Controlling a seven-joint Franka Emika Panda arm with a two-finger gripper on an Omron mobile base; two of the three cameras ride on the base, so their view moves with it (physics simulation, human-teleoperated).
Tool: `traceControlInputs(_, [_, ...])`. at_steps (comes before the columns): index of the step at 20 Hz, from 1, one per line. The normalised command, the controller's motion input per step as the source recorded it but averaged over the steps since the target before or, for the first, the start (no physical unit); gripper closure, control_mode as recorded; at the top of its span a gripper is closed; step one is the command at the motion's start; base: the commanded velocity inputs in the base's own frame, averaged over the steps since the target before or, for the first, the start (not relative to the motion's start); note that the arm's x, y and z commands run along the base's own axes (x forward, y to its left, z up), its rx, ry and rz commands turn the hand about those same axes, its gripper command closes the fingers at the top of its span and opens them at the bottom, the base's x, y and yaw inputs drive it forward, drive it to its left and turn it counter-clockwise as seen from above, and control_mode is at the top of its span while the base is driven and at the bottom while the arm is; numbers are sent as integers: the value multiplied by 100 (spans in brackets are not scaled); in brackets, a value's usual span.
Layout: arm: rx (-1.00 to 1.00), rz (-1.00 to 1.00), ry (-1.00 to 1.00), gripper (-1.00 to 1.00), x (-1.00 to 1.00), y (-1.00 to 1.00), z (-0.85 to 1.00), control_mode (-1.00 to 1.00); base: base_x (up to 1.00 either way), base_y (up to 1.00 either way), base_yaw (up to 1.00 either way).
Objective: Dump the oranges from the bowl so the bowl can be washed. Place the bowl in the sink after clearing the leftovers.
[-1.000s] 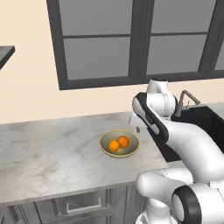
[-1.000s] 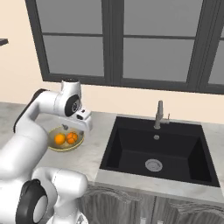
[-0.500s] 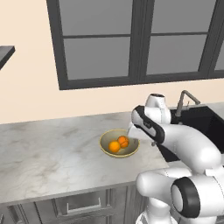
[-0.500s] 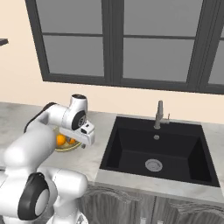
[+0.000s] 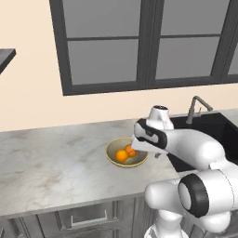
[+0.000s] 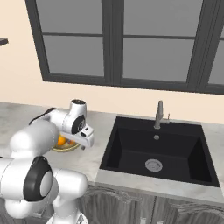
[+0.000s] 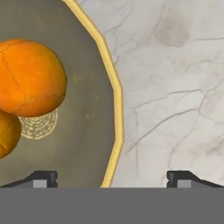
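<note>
The tan bowl (image 5: 113,149) sits on the marble counter left of the sink (image 5: 211,132), with two oranges (image 5: 122,156) in it. My gripper (image 5: 141,149) is low at the bowl's right rim. In the hand view the gripper (image 7: 113,179) is open, its fingertips (image 7: 41,178) straddling the pale rim of the bowl (image 7: 114,92): one inside, one over the counter. The larger orange (image 7: 30,78) and the second orange (image 7: 5,133) lie well inside. From the right base, the bowl (image 6: 65,148) and an orange (image 6: 61,141) peek out behind my hand (image 6: 84,142).
The black sink (image 6: 153,151) with its round drain lies right of the bowl, and the grey faucet (image 6: 159,114) stands at its back edge. Bare marble counter (image 5: 51,162) stretches left of the bowl. Dark-framed windows line the wall behind.
The arm has swung down and forward from above the bowl, bringing the hand to the bowl's right rim. Bowl and oranges have not moved.
</note>
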Motion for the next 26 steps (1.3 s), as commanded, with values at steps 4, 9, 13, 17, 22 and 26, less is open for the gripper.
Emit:
traceControlInputs(4, [0, 0, -1, -100, 24, 8, -32, -100, 0, 0, 0])
traceControlInputs(9, [1, 0, -2, -100, 30, 2, -25, -100, 0, 0, 0])
traceControlInputs(13, [2, 0, 0, 100, 13, 0, -17, -100, 0, 0, 0])
traceControlInputs(17, [0, 0, 0, 100, 0, 0, 0, -100, 0, 0, 0])
traceControlInputs(22, [0, 0, 0, 100, 1, 1, 0, -100, 0, 0, 0])
traceControlInputs(26, [0, -2, -12, 100, 12, 0, 27, -100, 0, 0, 0])
